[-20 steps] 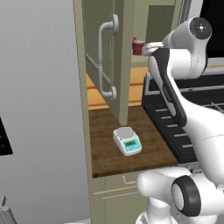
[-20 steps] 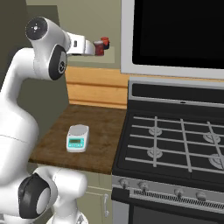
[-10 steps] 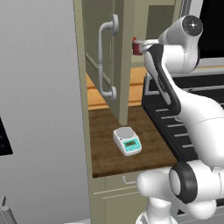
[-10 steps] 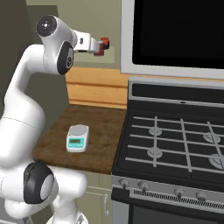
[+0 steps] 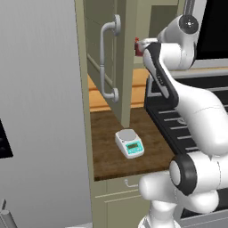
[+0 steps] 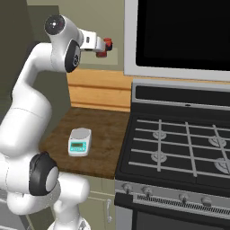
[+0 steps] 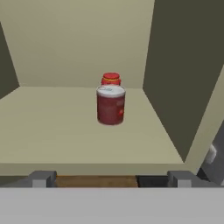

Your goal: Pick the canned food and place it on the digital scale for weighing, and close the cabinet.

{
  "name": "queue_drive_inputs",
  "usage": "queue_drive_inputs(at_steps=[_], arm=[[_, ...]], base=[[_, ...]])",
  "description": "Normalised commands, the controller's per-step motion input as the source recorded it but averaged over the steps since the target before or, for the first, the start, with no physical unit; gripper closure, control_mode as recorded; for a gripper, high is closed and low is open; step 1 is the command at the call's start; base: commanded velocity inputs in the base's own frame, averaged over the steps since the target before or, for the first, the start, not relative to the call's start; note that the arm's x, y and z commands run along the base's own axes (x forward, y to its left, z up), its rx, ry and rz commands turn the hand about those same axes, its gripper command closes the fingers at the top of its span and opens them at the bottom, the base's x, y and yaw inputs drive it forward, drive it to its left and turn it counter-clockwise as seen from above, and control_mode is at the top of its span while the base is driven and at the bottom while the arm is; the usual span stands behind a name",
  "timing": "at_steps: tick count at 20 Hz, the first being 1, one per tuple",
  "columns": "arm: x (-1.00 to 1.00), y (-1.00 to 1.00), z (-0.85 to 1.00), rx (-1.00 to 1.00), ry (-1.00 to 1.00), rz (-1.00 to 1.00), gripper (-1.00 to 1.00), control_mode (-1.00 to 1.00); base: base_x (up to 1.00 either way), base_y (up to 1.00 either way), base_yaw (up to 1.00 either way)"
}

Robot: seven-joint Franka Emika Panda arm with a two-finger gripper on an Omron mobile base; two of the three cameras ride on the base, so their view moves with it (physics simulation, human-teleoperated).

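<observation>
Here the gripper [image 7: 111, 178] stands fully spread and empty at the mouth of the cabinet [image 5: 107, 67], with the canned food [image 7: 110, 105] upright on the shelf well ahead. Advance straight and level so the fingers pass either side of the can; a small red-capped object [image 7: 110, 79] behind it, possibly touching, must stay undisturbed. The digital scale [image 5: 129, 143] waits on the counter [image 5: 104, 151] below.

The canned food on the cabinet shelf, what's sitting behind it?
Behind the canned food a small bright red object pokes up over its top. Its lower part is covered by the can, so its shape there can't be told.
</observation>
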Motion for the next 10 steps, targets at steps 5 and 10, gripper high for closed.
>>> queue_drive_inputs(at_steps=[5,10], arm=[[0.38,0.00,0.00,0.00,0.00,0.00,-1.00,-1.00],[0.39,0.00,0.00,0.00,0.00,0.00,-1.00,-1.00]], base=[[0.00,0.00,0.00],[0.00,0.00,0.00]])
